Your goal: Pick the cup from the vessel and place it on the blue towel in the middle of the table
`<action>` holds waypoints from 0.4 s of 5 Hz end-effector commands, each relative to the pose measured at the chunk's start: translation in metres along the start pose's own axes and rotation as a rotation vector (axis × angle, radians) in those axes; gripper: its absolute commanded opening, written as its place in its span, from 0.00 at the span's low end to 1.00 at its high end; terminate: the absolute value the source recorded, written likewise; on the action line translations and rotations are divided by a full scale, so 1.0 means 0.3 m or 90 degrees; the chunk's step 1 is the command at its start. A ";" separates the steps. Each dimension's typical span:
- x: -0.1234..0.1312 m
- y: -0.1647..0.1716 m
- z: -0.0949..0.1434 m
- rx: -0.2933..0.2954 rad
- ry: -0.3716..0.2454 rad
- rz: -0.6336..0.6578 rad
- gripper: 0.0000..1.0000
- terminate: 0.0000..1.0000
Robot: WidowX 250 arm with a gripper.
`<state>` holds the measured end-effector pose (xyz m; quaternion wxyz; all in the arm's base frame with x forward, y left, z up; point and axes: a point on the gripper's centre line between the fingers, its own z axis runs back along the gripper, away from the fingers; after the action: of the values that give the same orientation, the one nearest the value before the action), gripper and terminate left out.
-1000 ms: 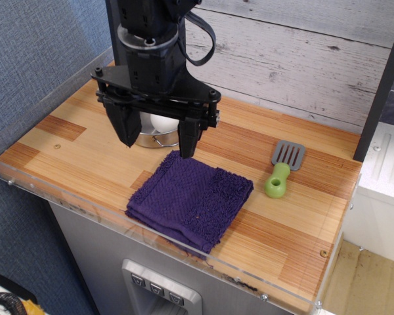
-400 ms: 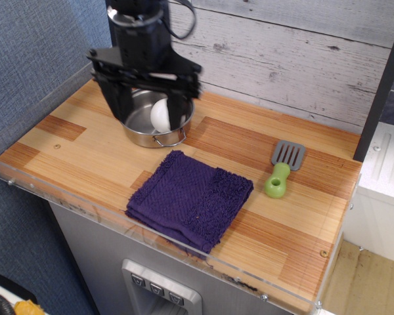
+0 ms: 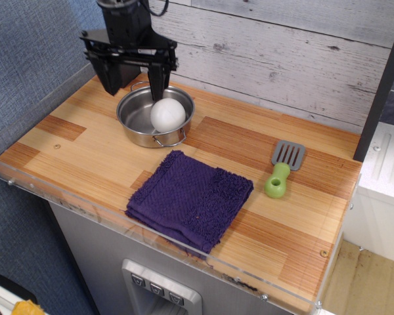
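White and glossy, the cup [image 3: 167, 115] sits dome-up in the steel vessel [image 3: 134, 121] near the table's [image 3: 105, 164] back-left corner. It looks light, hard, slippery; its handle isn't visible. The tool [image 3: 132, 84] hovers spread wide, empty, above the vessel's back rim.

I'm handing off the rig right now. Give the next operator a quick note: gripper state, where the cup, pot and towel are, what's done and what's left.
Gripper: open, empty, fingers spread over the vessel's back-left rim.
Cup: in the vessel, right side, not grasped.
Blue towel: bare, mid-table, in front of the vessel.
Done: nothing delivered.
Left: grasp the cup, lift, set it on the towel.
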<state>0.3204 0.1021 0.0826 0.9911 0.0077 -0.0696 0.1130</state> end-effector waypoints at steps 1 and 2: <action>0.101 0.022 -0.087 0.004 -0.014 -0.009 1.00 0.00; 0.122 -0.007 -0.114 0.011 -0.016 -0.013 1.00 0.00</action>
<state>0.3531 0.1085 0.0394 0.9923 0.0118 -0.0586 0.1088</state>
